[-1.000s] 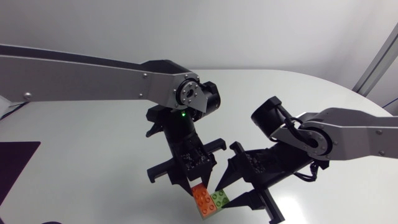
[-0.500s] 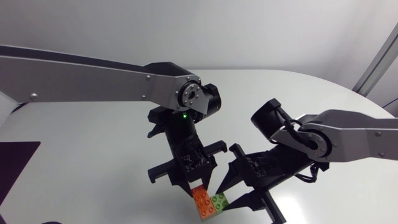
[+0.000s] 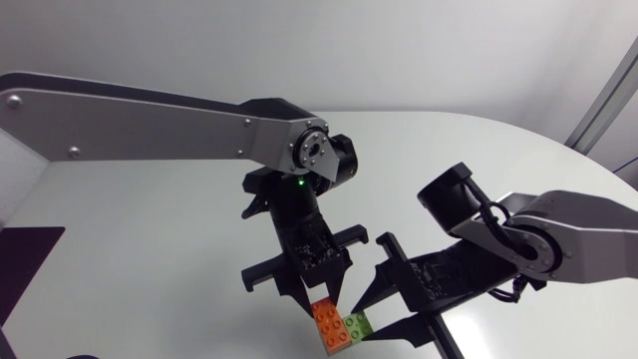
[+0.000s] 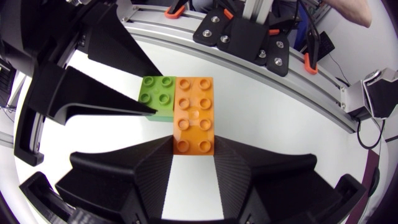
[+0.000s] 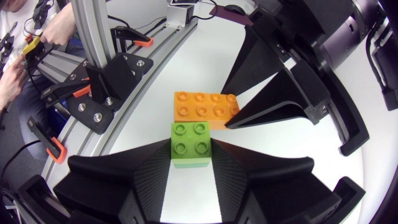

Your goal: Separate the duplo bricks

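The white worktop point(image 3: 150, 209) has a rounded far-right corner, and a dark mat point(image 3: 25, 254) lies at its near-left corner. From the left edge, the left arm point(image 3: 150, 125) stretches out long and silver. A small green light point(image 3: 295, 182) glows on its black wrist, which points steeply down towards the near edge. There the left gripper point(image 4: 194, 152) has its fingers closed in on one short end of the orange brick point(image 4: 194, 115), pinching it from both sides. That brick is a long one with two rows of four studs, and it is held level in the air, studs up, above the worktop close to its near edge and about midway along it.

Pressed against one long side of the orange brick is the green brick point(image 5: 191, 143), a small square one with four studs. The two touch, but I cannot tell whether they overlap. The right gripper point(image 5: 189, 163) has its fingers closed on the green brick, one on each side. The tips of the two grippers come nearly together over the pair. The right arm point(image 3: 558, 234) runs low over the worktop to the right edge.
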